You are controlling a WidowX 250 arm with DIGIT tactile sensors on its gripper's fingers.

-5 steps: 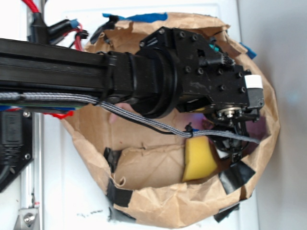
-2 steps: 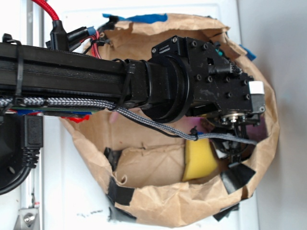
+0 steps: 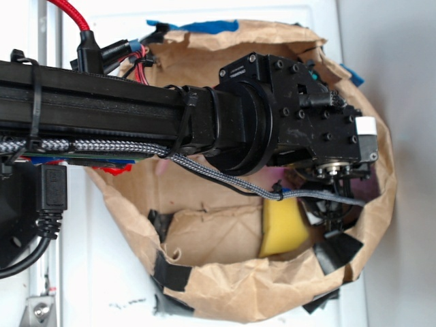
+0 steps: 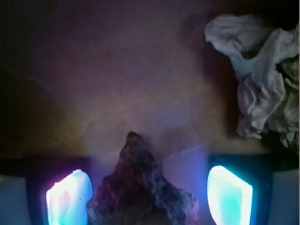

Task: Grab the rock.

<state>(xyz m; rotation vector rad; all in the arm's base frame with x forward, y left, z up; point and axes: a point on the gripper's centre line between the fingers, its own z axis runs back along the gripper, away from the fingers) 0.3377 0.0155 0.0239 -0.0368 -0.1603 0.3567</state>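
In the wrist view the rock (image 4: 143, 187), a dark, rough, pointed lump, lies on the brown paper between my two glowing fingertips. My gripper (image 4: 149, 199) is open around it. The left pad (image 4: 68, 197) is close against the rock's side, while a gap remains before the right pad (image 4: 229, 194). In the exterior view my gripper (image 3: 335, 204) points down into the paper bag (image 3: 225, 286), beside the yellow sponge (image 3: 283, 226). The arm hides the rock there.
A crumpled whitish paper wad (image 4: 260, 75) lies at the upper right of the wrist view. The bag's taped walls (image 3: 170, 272) ring the gripper. Black tape pieces (image 3: 335, 249) sit near the sponge.
The arm has shifted slightly to the right, deeper over the bag; in the last half second it has barely moved. The sponge stays put.
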